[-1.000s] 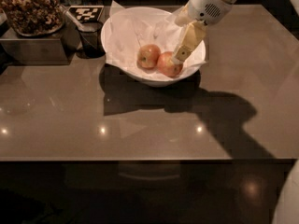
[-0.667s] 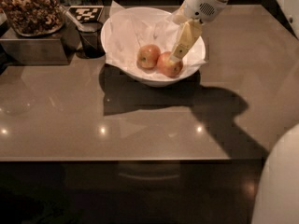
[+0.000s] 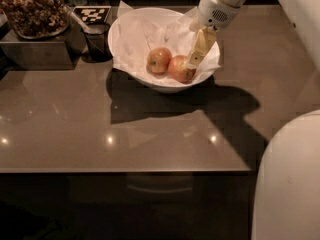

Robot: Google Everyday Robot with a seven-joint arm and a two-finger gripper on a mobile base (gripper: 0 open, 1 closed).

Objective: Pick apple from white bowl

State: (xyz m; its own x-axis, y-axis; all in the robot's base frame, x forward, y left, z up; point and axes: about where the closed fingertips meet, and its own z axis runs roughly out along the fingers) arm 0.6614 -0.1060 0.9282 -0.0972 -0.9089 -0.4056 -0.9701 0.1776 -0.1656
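Note:
The white bowl (image 3: pixel 159 85), lined with crinkled white paper, stands at the back middle of the brown table. Two apples lie in it side by side. The apple (image 3: pixel 179 70) is the orange-red one on the right. A smaller apple (image 3: pixel 158 60) with a paler patch touches its left side. My gripper (image 3: pixel 194 62) reaches down into the bowl from the upper right. Its yellowish tip is against the upper right side of the orange-red apple and covers a little of it.
A small dark cup (image 3: pixel 97 40) stands just left of the bowl. Behind it lies a checkered marker (image 3: pixel 92 14). A clear container of brown snacks (image 3: pixel 31 9) sits on a metal box (image 3: pixel 35 51) at the back left. My white body (image 3: pixel 287 184) fills the lower right.
The gripper has come down a little, closer onto the right apple. Both apples and the bowl stay put. More of my white body shows at the lower right.

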